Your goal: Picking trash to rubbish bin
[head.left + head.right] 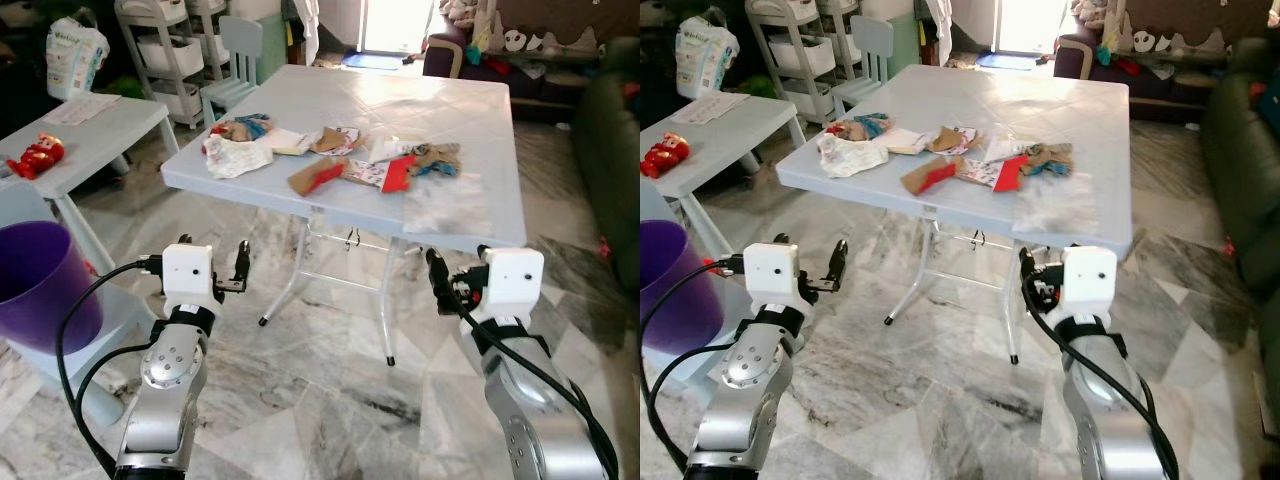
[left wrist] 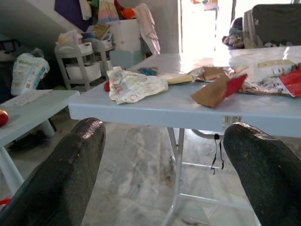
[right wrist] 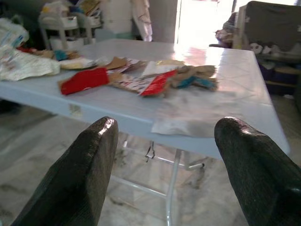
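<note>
Trash lies across the front of a light blue folding table: a crumpled white wrapper, a brown and red cardboard piece, red and white wrappers and a clear plastic bag. A purple bin stands on a light blue chair at my far left. My left gripper is open and holds nothing, short of the table's front left corner and above the level of its top. My right gripper is open too, above the level of the front edge and short of the plastic bag. The left wrist view looks at the white wrapper.
A lower blue table with a red toy stands at the left, next to the bin. A shelf cart and a small chair are behind it. A dark sofa lines the right. Marble floor lies ahead.
</note>
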### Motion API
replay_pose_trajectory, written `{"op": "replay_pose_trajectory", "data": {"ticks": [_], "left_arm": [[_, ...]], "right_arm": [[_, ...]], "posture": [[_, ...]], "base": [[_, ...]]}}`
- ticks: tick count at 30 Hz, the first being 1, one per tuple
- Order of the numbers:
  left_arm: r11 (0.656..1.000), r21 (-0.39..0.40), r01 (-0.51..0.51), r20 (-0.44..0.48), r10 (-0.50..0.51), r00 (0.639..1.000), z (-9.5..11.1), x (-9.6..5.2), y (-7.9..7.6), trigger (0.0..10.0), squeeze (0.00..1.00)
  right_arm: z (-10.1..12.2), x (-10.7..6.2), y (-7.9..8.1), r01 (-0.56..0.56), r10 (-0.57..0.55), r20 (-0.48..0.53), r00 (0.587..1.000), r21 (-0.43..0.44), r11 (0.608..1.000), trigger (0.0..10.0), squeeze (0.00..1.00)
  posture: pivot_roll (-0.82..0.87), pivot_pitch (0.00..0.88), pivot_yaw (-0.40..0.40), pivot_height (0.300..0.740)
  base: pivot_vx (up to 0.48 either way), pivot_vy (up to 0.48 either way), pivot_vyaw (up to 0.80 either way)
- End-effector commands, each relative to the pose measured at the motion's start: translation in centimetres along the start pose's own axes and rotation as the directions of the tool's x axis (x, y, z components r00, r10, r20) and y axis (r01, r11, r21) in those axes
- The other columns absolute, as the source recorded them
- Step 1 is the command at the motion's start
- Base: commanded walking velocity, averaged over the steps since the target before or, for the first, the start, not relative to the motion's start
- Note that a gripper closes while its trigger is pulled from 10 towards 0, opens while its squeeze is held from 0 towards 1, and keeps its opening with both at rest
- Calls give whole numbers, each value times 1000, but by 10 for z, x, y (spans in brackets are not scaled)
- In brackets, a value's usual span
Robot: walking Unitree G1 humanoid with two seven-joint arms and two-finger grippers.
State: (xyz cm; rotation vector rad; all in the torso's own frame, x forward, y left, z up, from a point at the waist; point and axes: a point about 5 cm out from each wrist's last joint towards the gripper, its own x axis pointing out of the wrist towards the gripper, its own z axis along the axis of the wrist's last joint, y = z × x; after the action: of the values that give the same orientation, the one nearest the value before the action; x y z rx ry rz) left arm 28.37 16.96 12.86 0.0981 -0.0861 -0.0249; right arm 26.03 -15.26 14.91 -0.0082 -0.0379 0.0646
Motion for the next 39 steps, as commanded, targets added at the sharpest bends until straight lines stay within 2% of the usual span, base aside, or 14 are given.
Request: {"op": "replay_pose_trajectory", "data": {"ticks": [1, 4, 9, 39], "left_arm": [[1000, 0, 9, 2, -9, 1000, 1, 2, 0, 10000, 0], [1000, -24, 3, -3, -4, 1000, 1, 2, 2, 10000, 0], [998, -61, 13, 16, -12, 1000, 7, 5, 1, 10000, 0], [998, -54, 18, -7, -18, 1000, 2, 4, -1, 10000, 0]], "right_arm": [[-2, 0, -5, 23, -23, -13, 1000, -17, 1000, 10000, 0], [-1, 0, -4, 21, -21, -7, 1000, -17, 1000, 10000, 0], [1, 1, -2, 14, -14, 12, 1000, -21, 1000, 10000, 0], [1, 2, 1, -10, 11, 21, 1000, -27, 1000, 10000, 0]], "posture": [[-104, 28, -21, 740], [-103, 31, -22, 740], [-102, 30, -21, 740], [-104, 30, -25, 740]], "base": [[0, 0, -800], [0, 0, -800], [52, 0, 0], [390, 0, 0]]}}
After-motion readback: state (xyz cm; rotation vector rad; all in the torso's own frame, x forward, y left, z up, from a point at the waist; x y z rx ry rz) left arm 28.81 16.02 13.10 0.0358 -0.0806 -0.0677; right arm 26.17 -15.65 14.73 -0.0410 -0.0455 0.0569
